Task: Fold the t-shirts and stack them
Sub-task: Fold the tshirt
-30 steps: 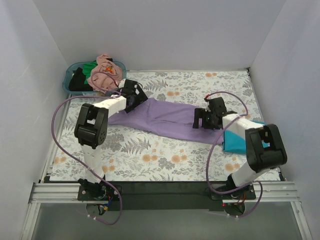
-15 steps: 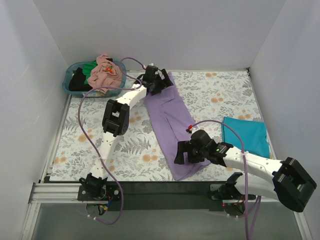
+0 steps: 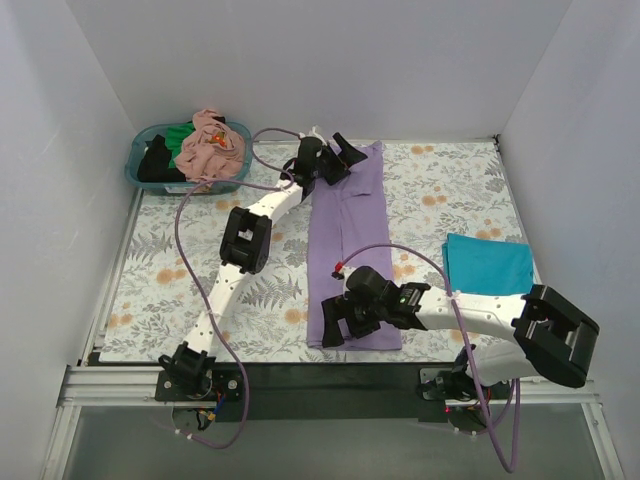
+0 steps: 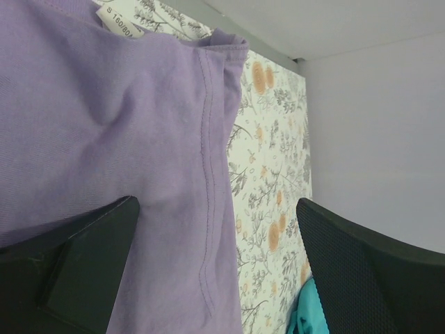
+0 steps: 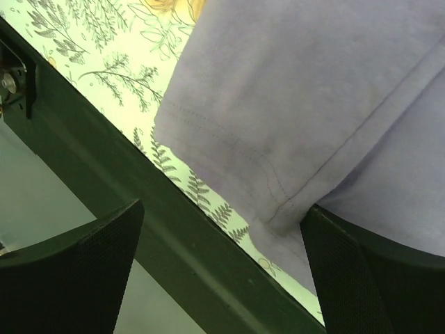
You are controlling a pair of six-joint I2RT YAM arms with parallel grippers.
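Observation:
The lavender t-shirt lies flat as a long strip from the back of the table to its front edge. My left gripper is open just above its far end, the cloth lying under the spread jaws. My right gripper is open over the near left corner, jaws wide apart above the hem and table edge. A folded teal t-shirt lies at the right. Salmon-pink, green and black shirts are heaped in the basket.
The teal plastic basket stands at the back left corner. The floral table cover spreads left of the lavender shirt. A black front rail runs right below the shirt's near hem. White walls close in three sides.
The lavender shirt has swung from lying across the table to lying front to back. My left gripper moved to the back, my right gripper to the front edge; both now stand open.

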